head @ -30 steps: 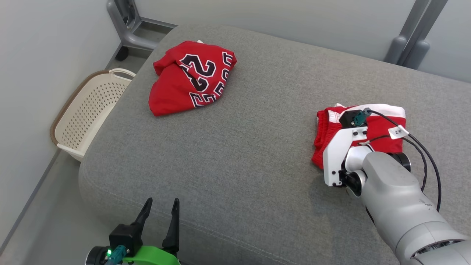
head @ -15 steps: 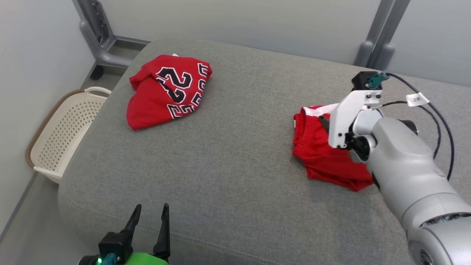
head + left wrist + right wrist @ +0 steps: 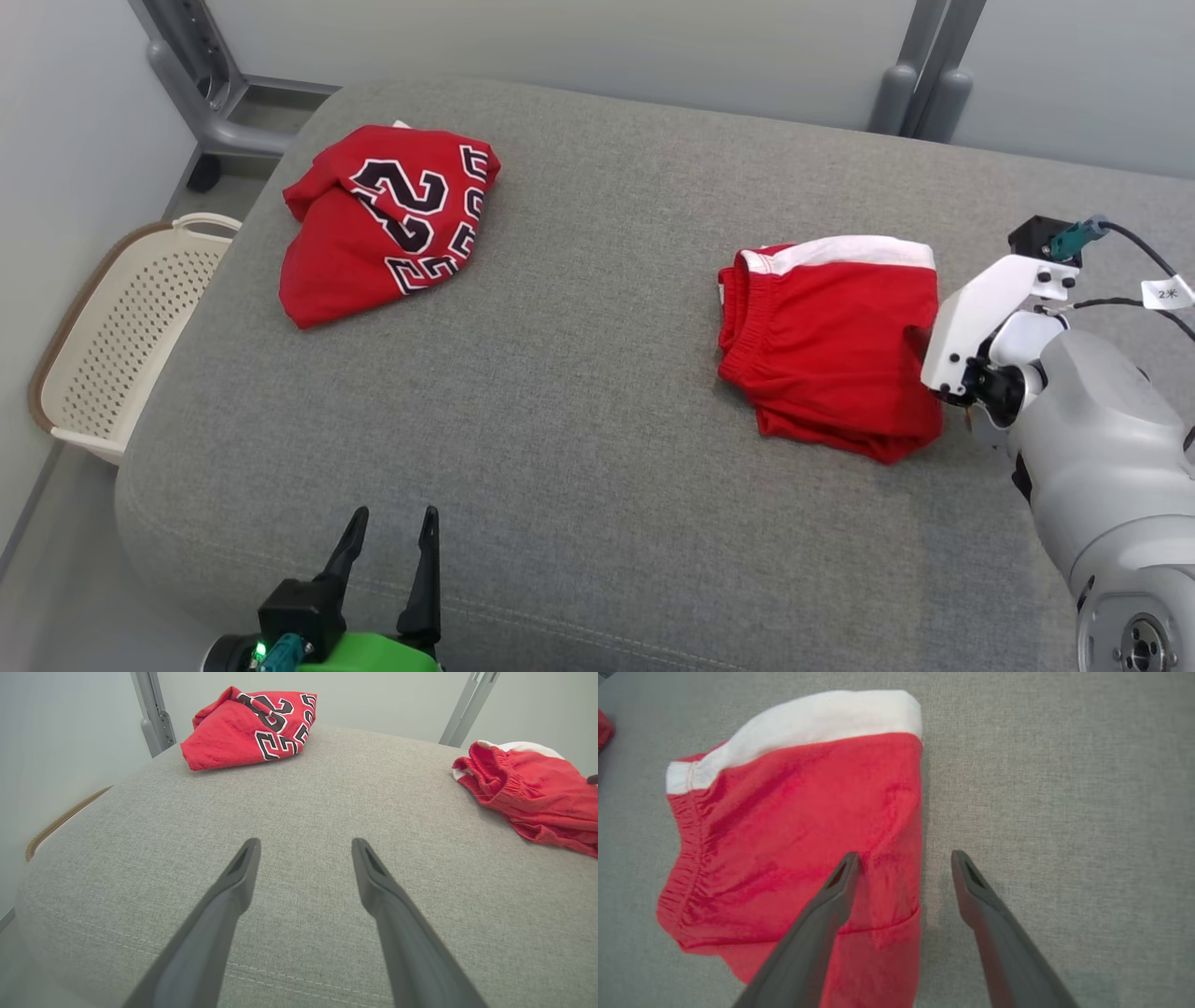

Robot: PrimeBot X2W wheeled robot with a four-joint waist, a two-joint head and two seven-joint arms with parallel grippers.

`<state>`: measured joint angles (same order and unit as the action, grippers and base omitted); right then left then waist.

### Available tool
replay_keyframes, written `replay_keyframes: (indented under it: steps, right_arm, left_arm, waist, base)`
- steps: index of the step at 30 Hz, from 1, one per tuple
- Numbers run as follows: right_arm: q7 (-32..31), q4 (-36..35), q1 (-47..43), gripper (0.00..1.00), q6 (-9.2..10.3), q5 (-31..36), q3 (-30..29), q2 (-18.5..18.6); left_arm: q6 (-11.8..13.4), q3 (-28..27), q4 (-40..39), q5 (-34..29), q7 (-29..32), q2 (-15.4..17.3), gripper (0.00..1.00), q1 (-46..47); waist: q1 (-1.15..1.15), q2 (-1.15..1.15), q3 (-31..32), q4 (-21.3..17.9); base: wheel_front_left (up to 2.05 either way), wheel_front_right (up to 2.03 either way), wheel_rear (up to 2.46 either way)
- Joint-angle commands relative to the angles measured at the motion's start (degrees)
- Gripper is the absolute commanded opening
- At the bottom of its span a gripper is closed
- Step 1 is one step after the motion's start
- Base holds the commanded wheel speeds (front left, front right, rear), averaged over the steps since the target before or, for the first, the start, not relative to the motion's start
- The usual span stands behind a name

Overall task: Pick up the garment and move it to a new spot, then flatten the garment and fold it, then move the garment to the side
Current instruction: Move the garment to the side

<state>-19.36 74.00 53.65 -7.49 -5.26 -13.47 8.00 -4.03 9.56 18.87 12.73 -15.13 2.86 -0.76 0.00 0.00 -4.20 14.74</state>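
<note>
- Right claw (image 3: 904, 855): you see both fingers spread wide with nothing between them. One fingertip (image 3: 850, 861) lies over the red cloth and the other over bare grey upholstery. Whether either tip touches the surface cannot be told.
- Red shorts (image 3: 798, 826): folded into a compact block, lying flat on the grey cushion (image 3: 579, 448). Their straight folded edge runs up between the right claw's two fingers, and most of the cloth spreads away to one side of that claw. The white band (image 3: 808, 723) sits at the end farthest ahead of the fingertips, and the gathered elastic waistband (image 3: 684, 858) is on the side away from the claw.
- Left claw (image 3: 304, 842): fingers apart and empty, poised over the cushion's near edge, well apart from both garments.
- Red jersey (image 3: 247, 723): crumpled, with black-and-white numerals showing, far ahead of the left claw and slightly to its left.
- Cream laundry basket (image 3: 121, 336): on the floor beside the cushion, out to the left of the left claw.
- Grey metal posts (image 3: 910, 84): standing behind the cushion, beyond the shorts.
</note>
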Motion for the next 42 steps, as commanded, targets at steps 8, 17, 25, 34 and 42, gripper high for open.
replay_keyframes:
  steps: [8, 17, 25, 34, 42]
  right_arm:
    - [-1.6, -0.9, -2.2, 1.0, 0.0, 10.0, -11.3, -2.0]
    - [-5.6, -6.7, -4.9, 0.4, 0.02, 19.8, -21.5, -4.5]
    - [-4.3, -6.9, -4.1, 0.0, 0.05, 25.7, -23.2, -5.0]
    - [-2.5, -8.2, -5.1, 0.0, 0.05, 30.3, -20.1, -4.8]
    - [-1.7, -10.5, -3.3, 0.0, 0.05, 32.6, -16.6, -1.5]
  left_arm:
    - [0.2, 1.0, 0.1, 0.2, 0.0, 0.1, 1.0, 2.2]
    - [0.2, 1.6, 0.3, 0.5, 0.0, 0.1, 1.0, 2.9]
    - [0.5, 0.9, -0.5, -0.5, 0.0, 0.1, 1.0, 2.2]
    - [0.6, 2.8, -4.3, -1.8, 0.0, 0.1, 1.0, 3.3]
    - [0.3, 4.8, -7.8, -2.9, 0.0, 0.1, 1.0, 4.6]
  waist:
    - [0.0, 0.0, -3.1, 2.3]
    - [0.0, 0.0, -4.4, 3.5]
    - [0.0, 0.0, -3.0, 1.4]
    - [0.0, 0.0, -2.4, -4.8]
    - [0.0, 0.0, -5.6, -11.0]
  base:
    - [0.0, 0.0, 0.0]
    - [0.0, 0.0, 0.0]
    - [0.0, 0.0, 0.0]
    - [0.0, 0.0, 0.0]
    - [0.0, 0.0, 0.0]
